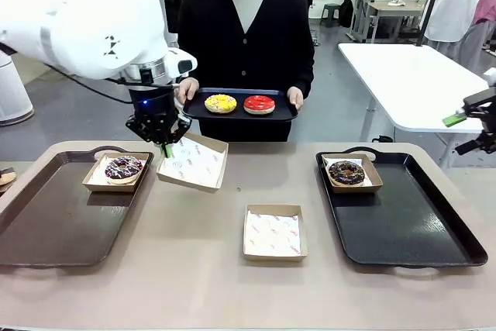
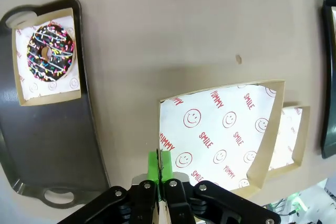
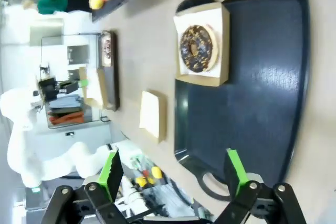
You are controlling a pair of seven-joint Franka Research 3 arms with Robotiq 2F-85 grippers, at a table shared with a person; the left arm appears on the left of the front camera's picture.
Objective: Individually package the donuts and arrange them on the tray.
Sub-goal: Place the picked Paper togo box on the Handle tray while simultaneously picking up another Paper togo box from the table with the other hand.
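The left gripper (image 2: 159, 169) is clamped shut on the edge of a cardboard box (image 2: 220, 135) lined with white paper printed in red. The box hangs tilted from that pinch and reaches away from the fingers over the table (image 1: 194, 284); whether its far edge touches the table cannot be told. Just beyond the box's far side, partly hidden by it in the left wrist view, lies a second, empty box (image 1: 272, 232) flat on the table. To the other side of this gripper, close by, is the left tray (image 1: 46, 222). On it, at the end nearest the gripper, a box holds the sprinkled donut (image 1: 124, 167). Past the gripper, across the table, a person (image 1: 246, 29) holds a small tray (image 1: 232, 114) in both hands, with the yellow donut (image 1: 221, 103) and the red donut (image 1: 259, 104) side by side on it, the yellow one nearer the gripper. The right gripper (image 3: 173, 169) hangs with its fingers spread wide and nothing between them, up off the table beside the right tray (image 3: 252, 87). At that tray's far end from the fingers, the chocolate donut (image 3: 198, 48) sits in its own box.
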